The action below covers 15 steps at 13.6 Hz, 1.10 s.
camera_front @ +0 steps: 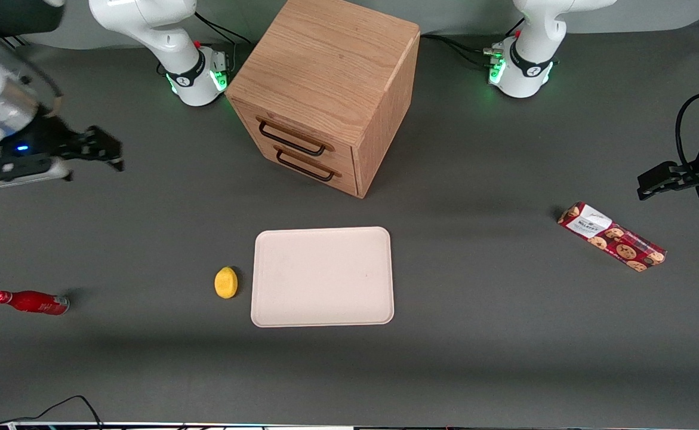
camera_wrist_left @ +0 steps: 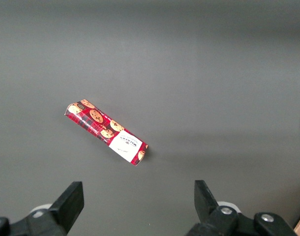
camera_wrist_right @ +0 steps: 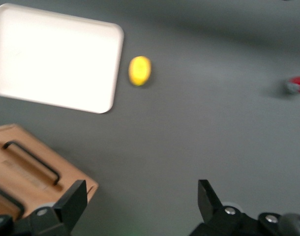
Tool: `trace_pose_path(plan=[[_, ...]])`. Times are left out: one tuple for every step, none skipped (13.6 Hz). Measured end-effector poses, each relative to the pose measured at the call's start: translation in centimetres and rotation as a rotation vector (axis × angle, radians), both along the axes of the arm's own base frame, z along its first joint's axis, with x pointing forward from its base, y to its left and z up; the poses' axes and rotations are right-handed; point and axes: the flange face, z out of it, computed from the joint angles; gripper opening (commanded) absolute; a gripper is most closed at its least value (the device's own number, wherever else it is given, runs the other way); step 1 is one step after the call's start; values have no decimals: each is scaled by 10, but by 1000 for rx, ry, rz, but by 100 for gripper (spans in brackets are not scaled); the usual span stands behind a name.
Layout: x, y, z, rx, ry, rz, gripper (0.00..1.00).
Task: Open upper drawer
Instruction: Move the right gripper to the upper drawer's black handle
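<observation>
Near the desk's (camera_front: 474,179) edge farthest from the front camera, midway along it, we see the oak cabinet (camera_front: 325,77), and the upper drawer (camera_front: 292,138) sits flush in its front, shut, its thin black bar handle (camera_front: 292,138) above the bottom drawer's (camera_front: 307,167) matching one. In the right wrist view only part of the cabinet front shows, cut off at the frame's edge. The gripper (camera_front: 101,149) hangs above the desk toward the working arm's end, well apart from the cabinet; its fingers (camera_wrist_right: 74,201) stand spread wide with nothing between them. Its arm is blurred and partly out of frame. Nearer the front camera than the cabinet lies a pale tray (camera_front: 323,276), a yellow lemon-like fruit (camera_front: 226,282) just beside it. A red bottle (camera_front: 31,302) lies toward the working arm's end, a red biscuit packet (camera_front: 612,236) toward the parked arm's.
</observation>
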Motion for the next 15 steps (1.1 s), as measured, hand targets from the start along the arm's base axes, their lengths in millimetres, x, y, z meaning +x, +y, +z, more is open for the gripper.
trace_pose_path(plan=[[-6,23,-1,3,5,43,100],[-12,46,-2,4,8,86,100],[-19,67,-3,4,13,127,100],[-26,88,-6,3,18,167,100],[-32,107,-9,1,24,204,100],[-39,126,-13,-2,32,241,100],[-46,144,-18,-6,41,276,100],[-53,162,-25,-11,53,310,100],[-60,179,-31,-18,66,342,100],[-67,195,-39,-25,80,374,100],[-74,210,-46,-28,94,400,100],[-79,223,-53,-20,111,419,100],[-83,232,-58,-10,127,432,100],[-86,237,-62,-5,137,439,100],[-86,239,-65,-4,143,440,100]])
